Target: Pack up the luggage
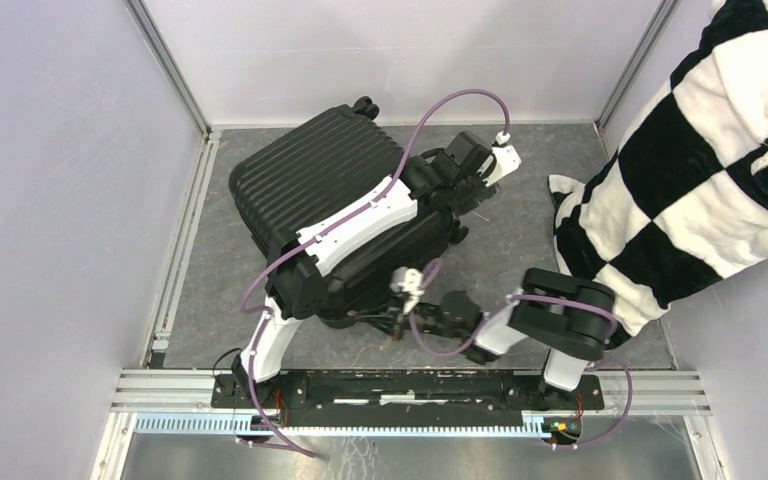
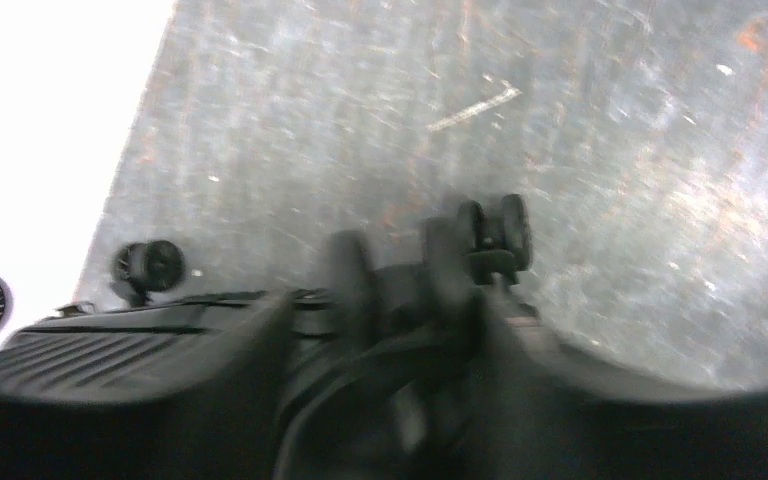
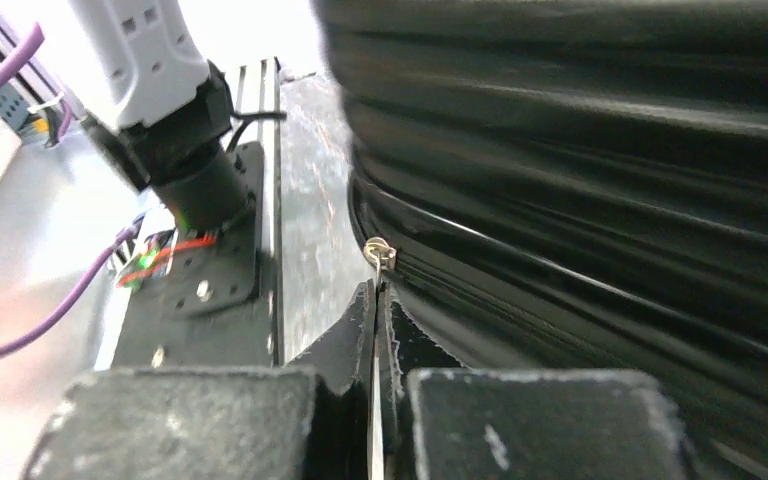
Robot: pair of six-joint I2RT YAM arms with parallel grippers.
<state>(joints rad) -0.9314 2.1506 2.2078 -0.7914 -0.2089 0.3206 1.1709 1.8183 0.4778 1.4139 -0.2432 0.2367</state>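
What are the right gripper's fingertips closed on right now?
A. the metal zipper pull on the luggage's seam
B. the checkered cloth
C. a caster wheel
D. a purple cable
A: the right wrist view shows the right gripper pinched shut on the thin metal zipper pull at the seam of the luggage.

grey scuffed table (image 1: pixel 520 235) carries luggage (image 1: pixel 305 180); checkered blanket (image 1: pixel 592 222) draped onto right edge
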